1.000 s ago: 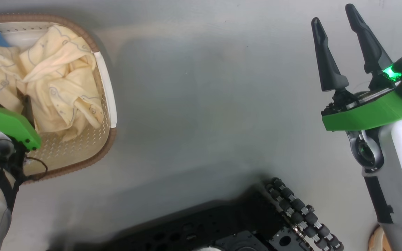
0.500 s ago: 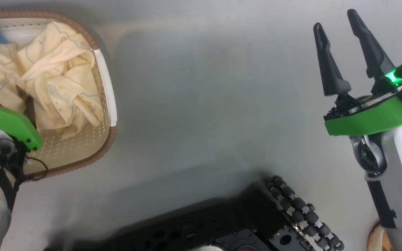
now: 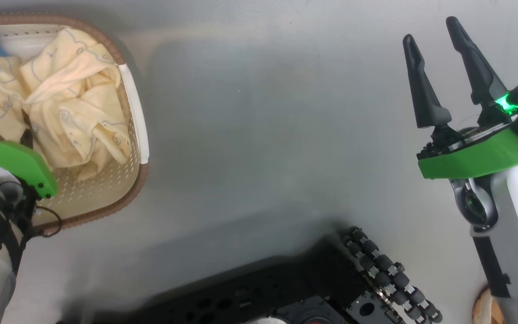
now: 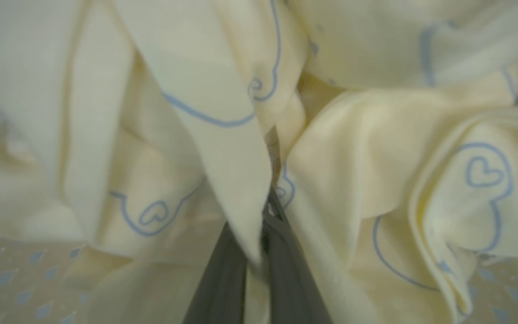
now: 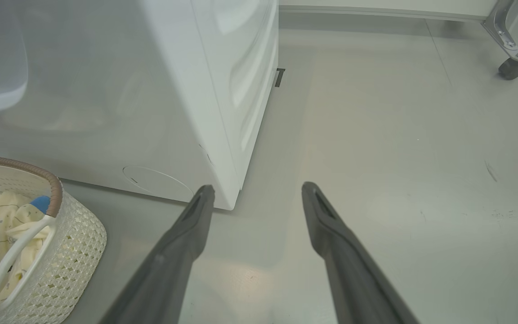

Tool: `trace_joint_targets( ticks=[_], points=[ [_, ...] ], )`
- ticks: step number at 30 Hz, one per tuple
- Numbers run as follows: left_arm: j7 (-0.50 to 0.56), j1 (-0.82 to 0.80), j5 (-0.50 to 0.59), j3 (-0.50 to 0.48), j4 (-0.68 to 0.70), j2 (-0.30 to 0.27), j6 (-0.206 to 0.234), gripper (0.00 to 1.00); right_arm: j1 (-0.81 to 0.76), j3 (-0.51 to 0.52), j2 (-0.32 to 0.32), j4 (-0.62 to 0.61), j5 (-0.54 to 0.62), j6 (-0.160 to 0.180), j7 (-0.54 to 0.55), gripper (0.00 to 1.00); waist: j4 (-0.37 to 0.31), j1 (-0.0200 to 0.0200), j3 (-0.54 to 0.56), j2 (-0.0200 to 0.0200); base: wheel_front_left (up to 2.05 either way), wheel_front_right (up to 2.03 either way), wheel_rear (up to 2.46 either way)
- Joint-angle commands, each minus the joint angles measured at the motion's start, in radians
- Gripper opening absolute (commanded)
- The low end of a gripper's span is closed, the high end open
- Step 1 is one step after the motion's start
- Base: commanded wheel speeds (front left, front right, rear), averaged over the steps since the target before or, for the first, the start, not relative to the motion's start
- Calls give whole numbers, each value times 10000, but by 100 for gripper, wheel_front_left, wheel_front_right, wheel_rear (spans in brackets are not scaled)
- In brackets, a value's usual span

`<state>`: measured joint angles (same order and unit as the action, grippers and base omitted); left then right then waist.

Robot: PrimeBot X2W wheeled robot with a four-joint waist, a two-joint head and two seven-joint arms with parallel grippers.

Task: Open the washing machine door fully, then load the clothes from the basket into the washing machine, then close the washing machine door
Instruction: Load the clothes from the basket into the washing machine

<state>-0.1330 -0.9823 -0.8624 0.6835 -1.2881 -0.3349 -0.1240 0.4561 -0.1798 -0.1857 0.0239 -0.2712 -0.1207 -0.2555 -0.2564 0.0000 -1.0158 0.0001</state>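
The white washing machine (image 5: 223, 90) stood on the grey floor (image 5: 398, 157), its lower corner near the cream basket (image 5: 74, 252). The pale yellow clothes (image 3: 74, 103) lay heaped inside the basket, at the robot's left. The left claw (image 4: 269, 211) was clenched on a fold of the clothes down in the basket, while the right claw (image 5: 258, 188) hung released above bare floor, well apart.

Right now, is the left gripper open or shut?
Shut on the clothes: the dark fingers of the left gripper pinch a pale yellow fold, inside the basket.
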Motion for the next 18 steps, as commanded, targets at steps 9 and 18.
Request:
trace_joint_targets(
  ticks=[9, 18],
  points=[
    [-562, 244, -21, -47, -27, -659, -62, 0, 92, -366, 105, -9, -118, -100, -63, 100, -208, 0, 299, -1, 0, 0, 0],
    [-839, 567, -390, 142, 267, -744, -65, 0, 357, -396, 228, 351, -229, -100, -63, 100, -199, 0, 1031, -1, 0, 0, 0]
  ],
)
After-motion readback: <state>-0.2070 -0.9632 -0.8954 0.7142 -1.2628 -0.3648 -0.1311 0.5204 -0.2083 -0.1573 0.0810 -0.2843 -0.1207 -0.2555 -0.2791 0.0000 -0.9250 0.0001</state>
